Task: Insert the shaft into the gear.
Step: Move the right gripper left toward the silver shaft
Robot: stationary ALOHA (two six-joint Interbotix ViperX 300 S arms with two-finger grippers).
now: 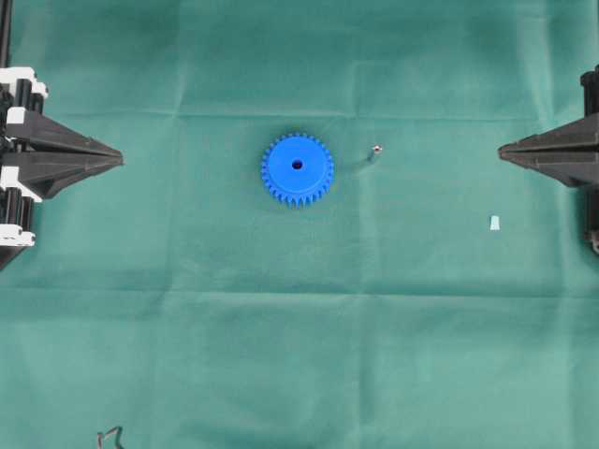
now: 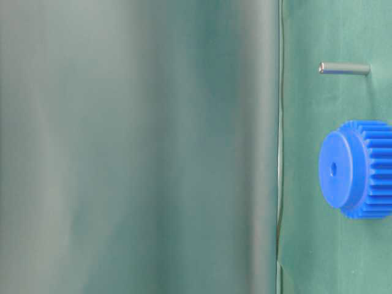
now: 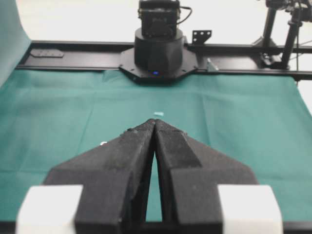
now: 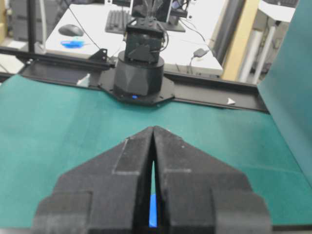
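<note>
The gear [image 1: 298, 168], a bright blue toothed wheel with a dark centre hole, lies flat on the green cloth mid-table; it is also in the table-level view [image 2: 358, 177]. The shaft [image 1: 376, 148], a thin grey metal pin, stands upright just right of the gear, apart from it [image 2: 344, 68]. My left gripper [image 1: 122, 157] rests at the left edge, shut and empty, its fingertips touching [image 3: 155, 121]. My right gripper [image 1: 500, 148] rests at the right edge, shut and empty [image 4: 153, 127]. A sliver of the gear [image 4: 153, 212] shows through the slit between the right fingers.
A small pale-blue scrap [image 1: 493, 222] lies on the cloth near the right gripper, also ahead of the left fingertips [image 3: 158, 114]. Each wrist view faces the opposite arm's black base [image 3: 158, 48] [image 4: 141, 73]. A dark wire loop [image 1: 110, 437] sits at the front left edge.
</note>
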